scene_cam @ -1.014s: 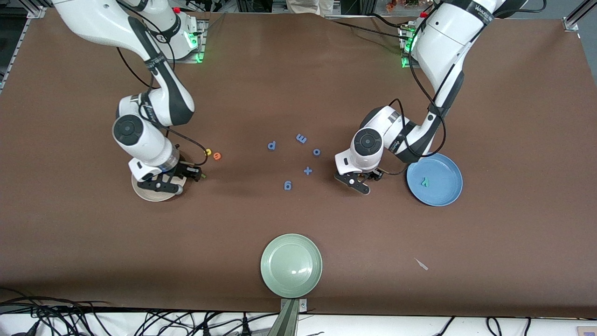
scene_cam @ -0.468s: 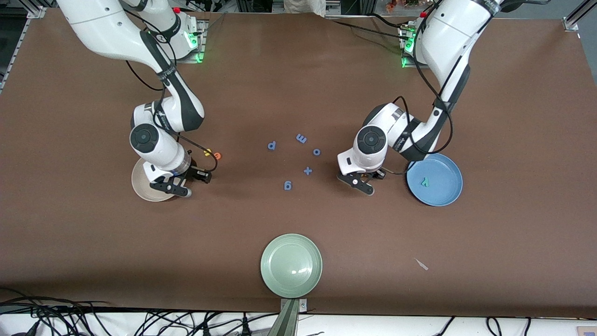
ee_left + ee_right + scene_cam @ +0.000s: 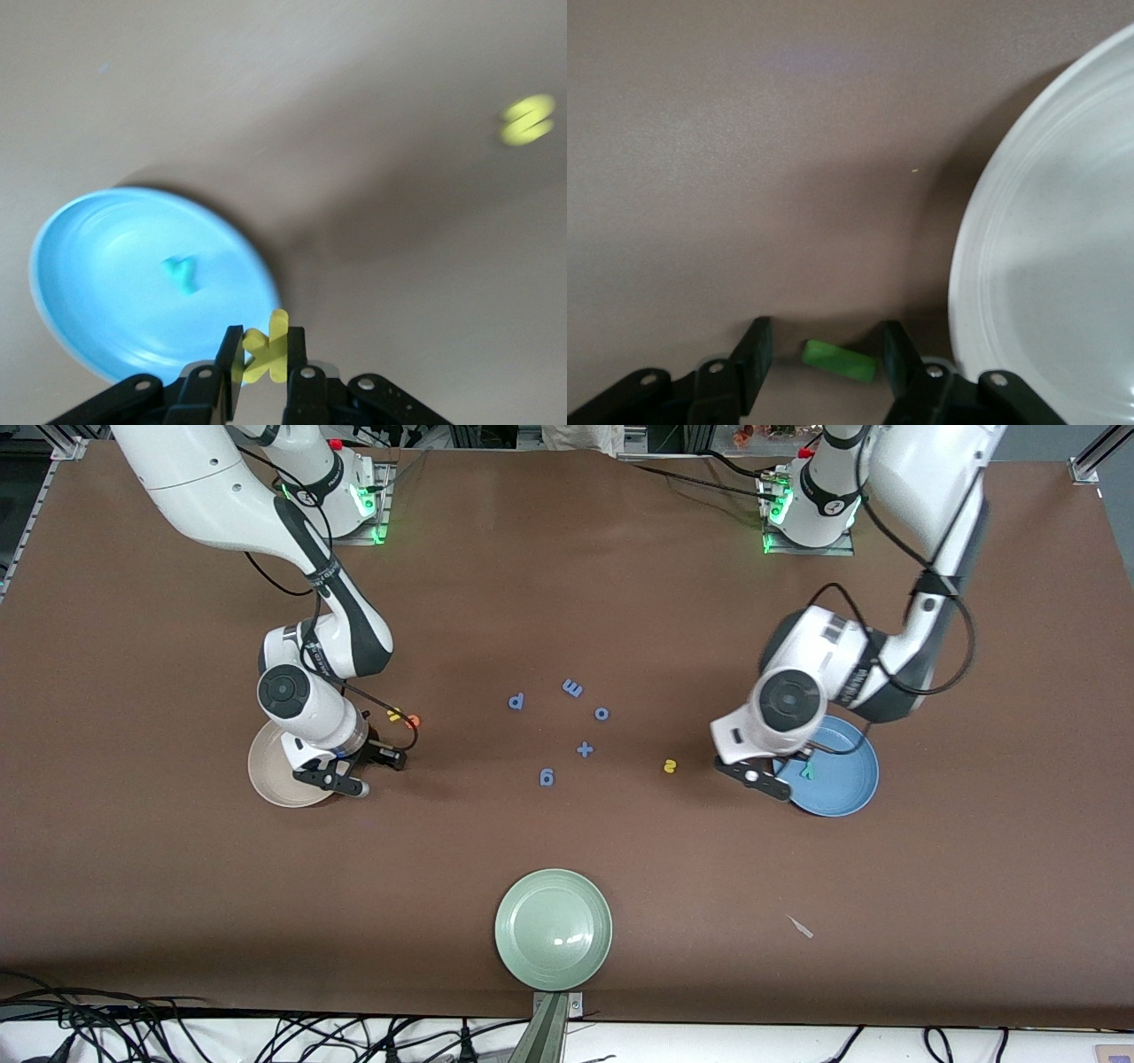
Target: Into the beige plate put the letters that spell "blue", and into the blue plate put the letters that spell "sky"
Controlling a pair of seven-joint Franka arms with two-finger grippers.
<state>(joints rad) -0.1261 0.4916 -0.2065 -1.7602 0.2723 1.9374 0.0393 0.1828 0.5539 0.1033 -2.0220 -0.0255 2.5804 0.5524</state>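
A matte brown cloth covers the table (image 3: 567, 602). The left gripper (image 3: 262, 379) hangs over the edge of the blue plate (image 3: 842, 788), its black fingers pinching a flat yellow foam k (image 3: 267, 352) between them. The blue plate is round, shallow and smooth, and a small teal y (image 3: 806, 771) lies on it. A yellow s (image 3: 671, 766) rests on the cloth near that plate, toward the right arm's end. The right gripper (image 3: 824, 359) sits low just beside the cream-beige plate (image 3: 266, 775), fingers spread apart with a straight green foam bar, the l (image 3: 840, 360), lying on the cloth between them, not gripped. A yellow letter (image 3: 395, 715) and an orange letter (image 3: 413, 721) lie touching near the right arm. Five blue foam pieces, among them a plus sign (image 3: 585, 749), are scattered mid-table. A glossy pale green plate (image 3: 554, 929) sits nearest the front camera.
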